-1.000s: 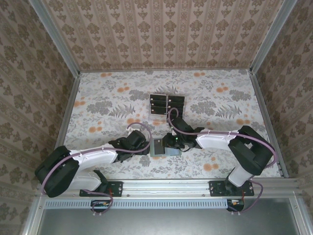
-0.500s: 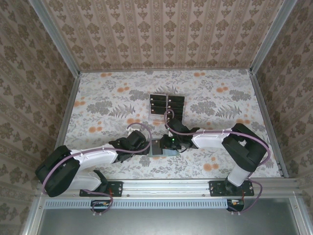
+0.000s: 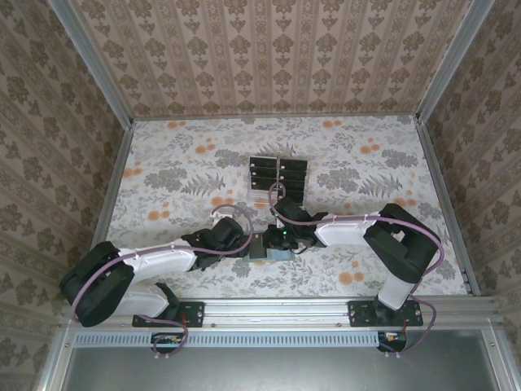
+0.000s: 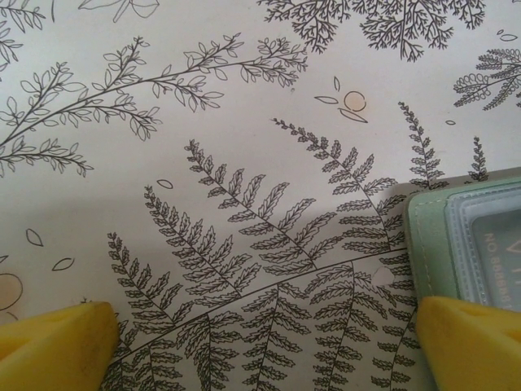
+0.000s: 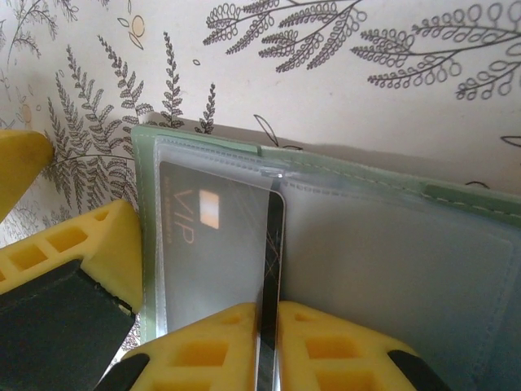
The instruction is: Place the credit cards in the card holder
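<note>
Right fingers [image 5: 236, 338] pinched narrow on a black credit card [image 5: 273, 244], mostly slid into the open card holder [image 5: 391, 236]. Holder lies lower centre of the counter [image 3: 179, 155] in the top view. Left fingers [image 4: 57, 338] spread wide, empty, one tip just beside the holder's edge.

place: robot lab booth | cues: patterned wall panels [image 3: 269, 57], aluminium frame rails [image 3: 277, 309]
</note>
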Tool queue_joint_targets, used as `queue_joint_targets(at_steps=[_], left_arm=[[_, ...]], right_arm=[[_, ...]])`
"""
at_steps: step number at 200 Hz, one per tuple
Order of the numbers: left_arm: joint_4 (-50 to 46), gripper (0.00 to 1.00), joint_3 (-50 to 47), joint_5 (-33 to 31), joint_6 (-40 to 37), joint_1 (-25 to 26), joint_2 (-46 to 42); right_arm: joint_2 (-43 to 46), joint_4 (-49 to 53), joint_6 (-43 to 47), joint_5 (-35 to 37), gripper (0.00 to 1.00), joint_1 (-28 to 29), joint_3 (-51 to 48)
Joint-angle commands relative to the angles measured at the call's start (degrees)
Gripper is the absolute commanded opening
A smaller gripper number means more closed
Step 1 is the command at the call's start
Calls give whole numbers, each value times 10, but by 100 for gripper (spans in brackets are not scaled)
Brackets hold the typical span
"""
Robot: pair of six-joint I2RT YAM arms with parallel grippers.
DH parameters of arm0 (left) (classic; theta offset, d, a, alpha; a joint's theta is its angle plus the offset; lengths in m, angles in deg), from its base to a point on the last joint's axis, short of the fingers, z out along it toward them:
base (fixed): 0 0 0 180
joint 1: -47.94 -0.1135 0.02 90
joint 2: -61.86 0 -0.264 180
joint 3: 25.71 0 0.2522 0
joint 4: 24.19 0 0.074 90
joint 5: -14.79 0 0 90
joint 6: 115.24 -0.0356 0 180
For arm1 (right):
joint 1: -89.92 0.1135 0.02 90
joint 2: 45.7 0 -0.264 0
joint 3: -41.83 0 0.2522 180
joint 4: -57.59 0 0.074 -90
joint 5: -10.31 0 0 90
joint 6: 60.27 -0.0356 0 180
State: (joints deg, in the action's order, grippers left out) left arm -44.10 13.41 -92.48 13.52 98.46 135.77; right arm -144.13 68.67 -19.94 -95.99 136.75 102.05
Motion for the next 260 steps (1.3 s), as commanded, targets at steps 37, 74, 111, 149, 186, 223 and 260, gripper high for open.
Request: queue_joint_targets(at_steps=[37, 74, 111, 149, 186, 223, 260], left_arm=[[-28, 100, 1, 9, -11, -12, -25], [-74, 100, 14, 4, -24, -30, -85], [-96, 100, 38, 11, -44, -34, -103], [-88, 100, 58, 25, -47, -25, -71], [-75, 100, 69, 12, -43, -2, -32], [-70, 100, 78, -6, -40, 22, 5], [-63, 100, 72, -12, -34, 33, 34]], right_arm=[[37, 21, 8, -9, 38, 9, 19], [131, 100, 33, 46, 44, 3, 9], [183, 165, 53, 95, 45, 2, -6], [175, 149, 55, 86, 45, 3, -17], [140, 113, 47, 71, 45, 5, -24], [109, 85, 43, 54, 45, 6, -29], [88, 86, 44, 58, 45, 6, -30]])
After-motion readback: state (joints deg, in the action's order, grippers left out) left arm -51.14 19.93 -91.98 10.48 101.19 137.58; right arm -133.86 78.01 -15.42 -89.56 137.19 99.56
